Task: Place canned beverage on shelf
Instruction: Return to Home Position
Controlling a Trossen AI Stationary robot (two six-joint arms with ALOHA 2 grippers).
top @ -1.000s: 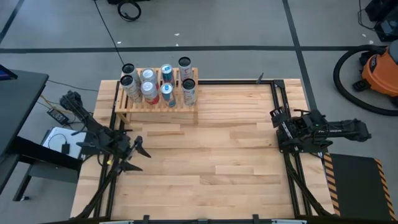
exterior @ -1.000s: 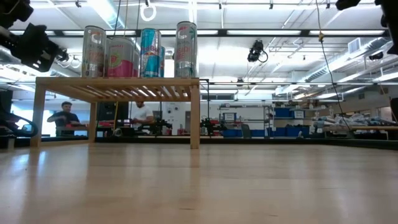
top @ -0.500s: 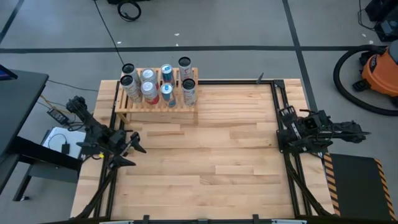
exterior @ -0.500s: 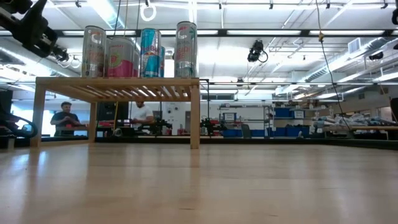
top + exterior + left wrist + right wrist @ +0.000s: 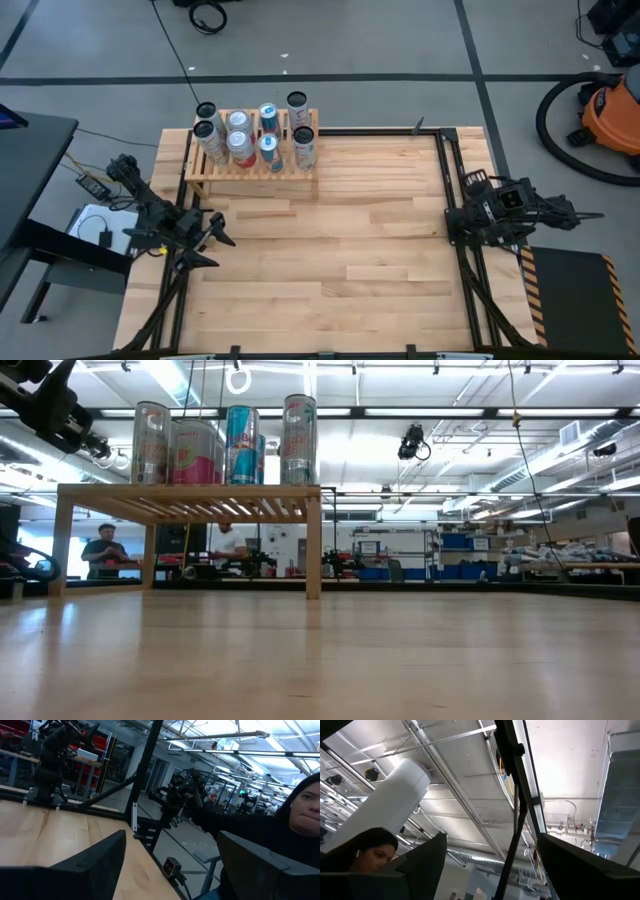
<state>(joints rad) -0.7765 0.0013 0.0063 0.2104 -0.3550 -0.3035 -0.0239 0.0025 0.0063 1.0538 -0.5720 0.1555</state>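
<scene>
- The shelf (image 5: 252, 163) sat at the table's (image 5: 380, 250) far-left corner, long side along the far edge.
- The cans (image 5: 268, 142) stood upright on the slatted top. I counted eight from above, in two rows of four.
- From table height, four were readable in the front row: a silver-pink can (image 5: 151, 443), a pink can (image 5: 195, 452), a blue can (image 5: 241, 445) and a white-pink can (image 5: 299, 440). The rest were mostly hidden behind them.
- No can was on the tabletop or in either gripper.
- The left gripper (image 5: 212, 245) hung over the table's left edge, nearer than the shelf and well apart from it. Its fingers were spread and held nothing, and its own wrist view showed the same wide gap (image 5: 171, 835).
- The right arm (image 5: 505, 205) was folded up at the table's right edge, well away from the shelf.
- The right gripper (image 5: 491, 837) pointed up at the ceiling, with its fingers apart and empty.
- A person (image 5: 300, 815) in a dark sleeve showed in the left wrist view beyond the table edge.
- Two people (image 5: 103, 550) were visible far back in the room, seen under the shelf.
</scene>
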